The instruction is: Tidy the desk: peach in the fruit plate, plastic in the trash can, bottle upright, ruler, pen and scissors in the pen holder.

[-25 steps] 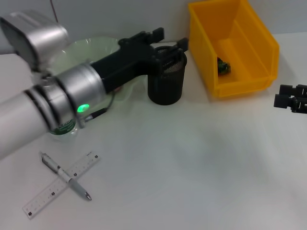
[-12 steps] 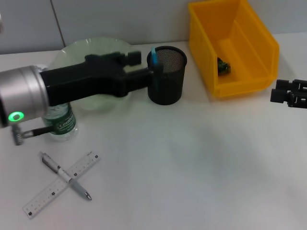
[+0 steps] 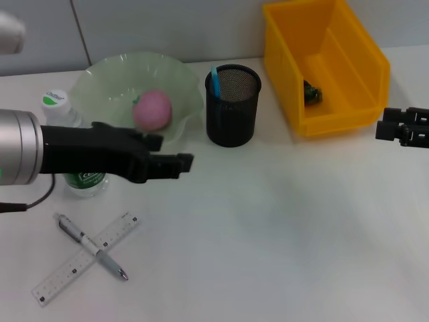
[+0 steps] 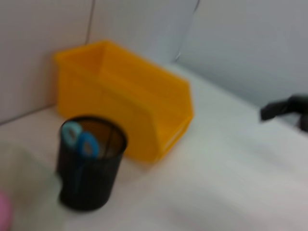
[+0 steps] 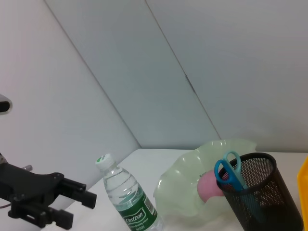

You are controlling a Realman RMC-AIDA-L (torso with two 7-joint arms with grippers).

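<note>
With the blue-handled scissors (image 3: 214, 76) standing in the black mesh pen holder (image 3: 232, 107), the left gripper (image 3: 175, 164) hovers empty and spread near the white ruler (image 3: 85, 257) crossed by a silver pen (image 3: 92, 246), apparently next.

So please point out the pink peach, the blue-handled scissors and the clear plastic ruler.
pink peach (image 3: 153, 110), head view, its top.
blue-handled scissors (image 5: 228, 173), right wrist view, handle loop.
clear plastic ruler (image 3: 67, 272), head view, lower half.

Bright, even light; left wrist view blurred.
</note>
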